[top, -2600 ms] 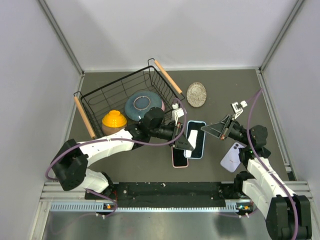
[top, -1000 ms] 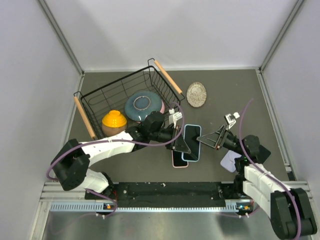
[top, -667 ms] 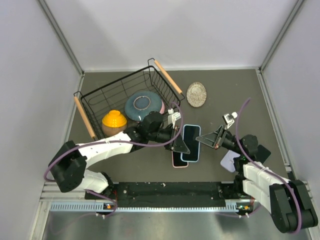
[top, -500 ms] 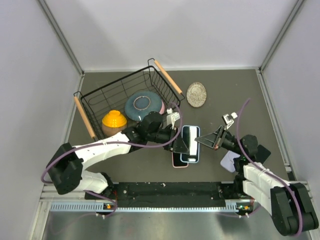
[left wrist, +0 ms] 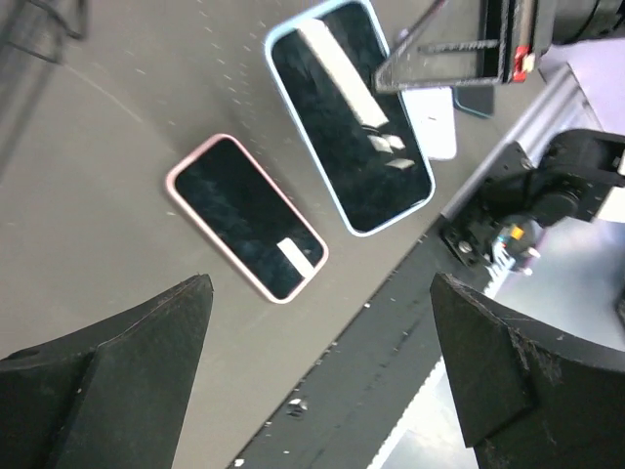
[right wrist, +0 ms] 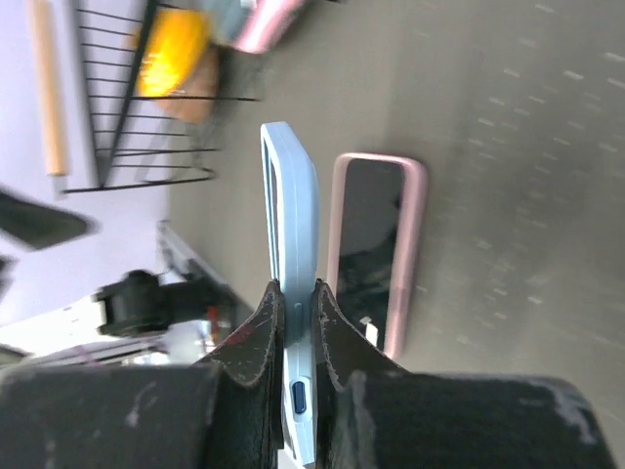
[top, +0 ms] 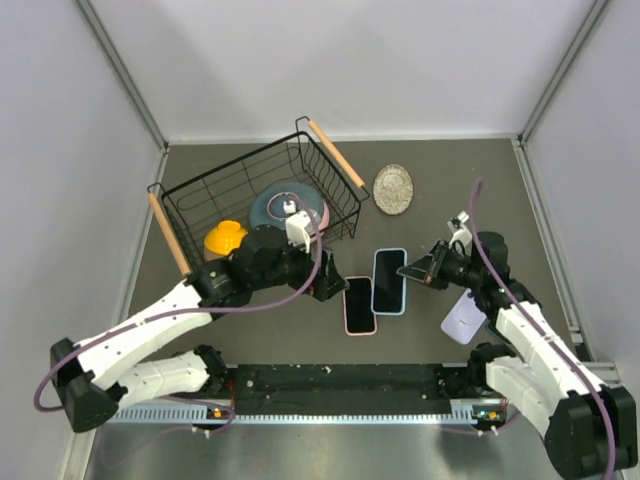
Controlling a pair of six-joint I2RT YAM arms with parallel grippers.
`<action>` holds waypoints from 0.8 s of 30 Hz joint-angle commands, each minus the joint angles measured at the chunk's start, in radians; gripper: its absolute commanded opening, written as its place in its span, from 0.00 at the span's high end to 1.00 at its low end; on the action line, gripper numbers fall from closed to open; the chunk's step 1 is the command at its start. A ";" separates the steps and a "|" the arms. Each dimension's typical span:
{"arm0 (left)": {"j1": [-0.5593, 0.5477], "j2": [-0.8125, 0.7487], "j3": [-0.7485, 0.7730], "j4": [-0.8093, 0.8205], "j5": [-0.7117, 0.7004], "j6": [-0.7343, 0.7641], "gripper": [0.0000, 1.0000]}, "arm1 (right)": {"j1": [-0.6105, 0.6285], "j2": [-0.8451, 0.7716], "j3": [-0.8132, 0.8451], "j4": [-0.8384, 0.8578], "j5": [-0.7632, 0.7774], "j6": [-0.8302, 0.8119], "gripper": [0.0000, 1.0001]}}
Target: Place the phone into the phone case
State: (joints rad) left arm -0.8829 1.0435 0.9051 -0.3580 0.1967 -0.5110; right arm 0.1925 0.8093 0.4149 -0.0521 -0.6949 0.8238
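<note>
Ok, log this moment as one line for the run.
right jaws: shut on blue-cased phone, at its edge | pink-cased phone: flat beside it, untouched | left jaws: open, clear of both

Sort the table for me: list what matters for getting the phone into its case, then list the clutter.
For the job:
- blue-edged phone, pinched by the right gripper
- pink-edged phone
- pale lilac case, as it appears

Lying about:
- wire basket
- yellow bowl
- blue plate
- silver disc
</note>
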 commanded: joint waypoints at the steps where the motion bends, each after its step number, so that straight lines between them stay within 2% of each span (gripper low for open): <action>1: 0.005 -0.123 -0.001 -0.068 -0.187 0.123 0.01 | 0.002 0.077 0.073 -0.302 0.148 -0.212 1.00; 2: 0.005 -0.138 -0.008 -0.068 -0.233 0.135 0.01 | 0.004 0.091 0.073 -0.302 0.156 -0.215 1.00; 11: 0.005 -0.235 -0.055 -0.065 -0.286 0.203 0.01 | 0.002 0.254 0.071 -0.262 0.255 -0.296 1.00; 17: 0.005 -0.249 -0.084 -0.059 -0.335 0.207 0.01 | 0.002 0.286 0.015 -0.089 0.160 -0.258 1.00; 20: 0.005 -0.260 -0.086 -0.058 -0.347 0.213 0.01 | 0.002 0.307 -0.014 -0.054 0.156 -0.238 1.00; 23: 0.005 -0.278 -0.080 -0.064 -0.361 0.226 0.01 | 0.004 0.317 -0.022 -0.072 0.182 -0.236 0.93; 24: 0.005 -0.286 -0.078 -0.064 -0.367 0.230 0.01 | 0.002 0.312 -0.027 -0.077 0.187 -0.233 0.88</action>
State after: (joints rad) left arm -0.8791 0.8001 0.8223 -0.4355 -0.1284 -0.3107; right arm 0.1913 1.1084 0.4042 -0.1856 -0.5167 0.5781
